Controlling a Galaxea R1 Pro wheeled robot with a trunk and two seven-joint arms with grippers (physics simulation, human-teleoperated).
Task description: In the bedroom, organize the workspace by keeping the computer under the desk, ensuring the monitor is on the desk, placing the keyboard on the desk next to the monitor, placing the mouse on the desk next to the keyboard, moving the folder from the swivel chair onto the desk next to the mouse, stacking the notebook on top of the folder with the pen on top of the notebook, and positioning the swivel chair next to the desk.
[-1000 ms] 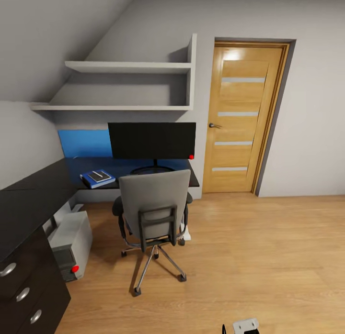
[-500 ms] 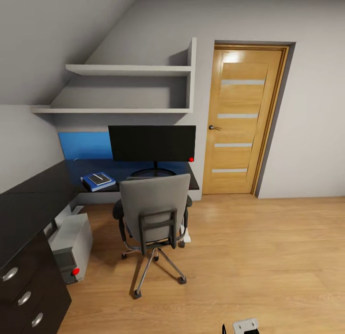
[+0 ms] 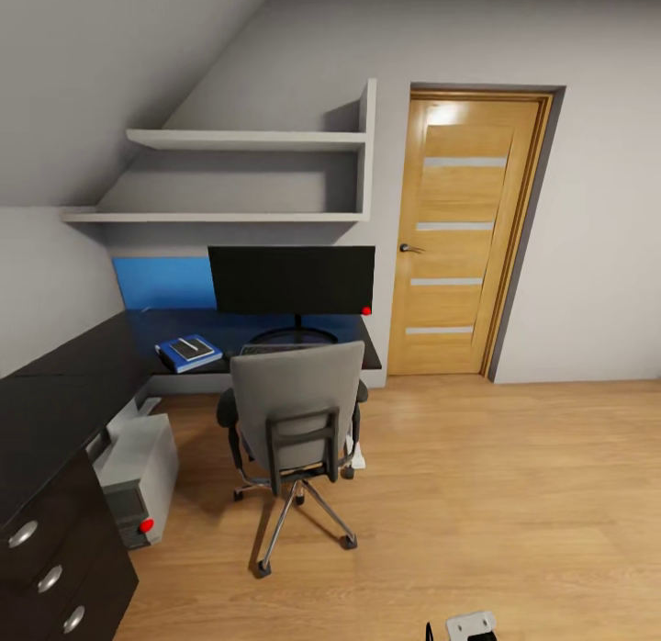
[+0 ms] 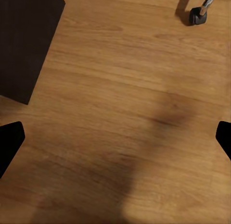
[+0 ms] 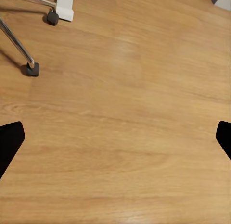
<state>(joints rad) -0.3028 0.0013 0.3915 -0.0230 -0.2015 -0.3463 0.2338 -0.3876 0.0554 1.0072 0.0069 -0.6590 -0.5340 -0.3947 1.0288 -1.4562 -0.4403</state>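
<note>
Bedroom floor under both open hands; swivel chair apart.

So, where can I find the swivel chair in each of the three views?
Head view: the swivel chair stands centre, its back toward the camera, before the desk.
Left wrist view: one castor with a chrome leg, at a corner of the picture.
Right wrist view: two castors and a chrome leg, beside a white desk leg.
Shared landmark: the wooden floor.
</note>
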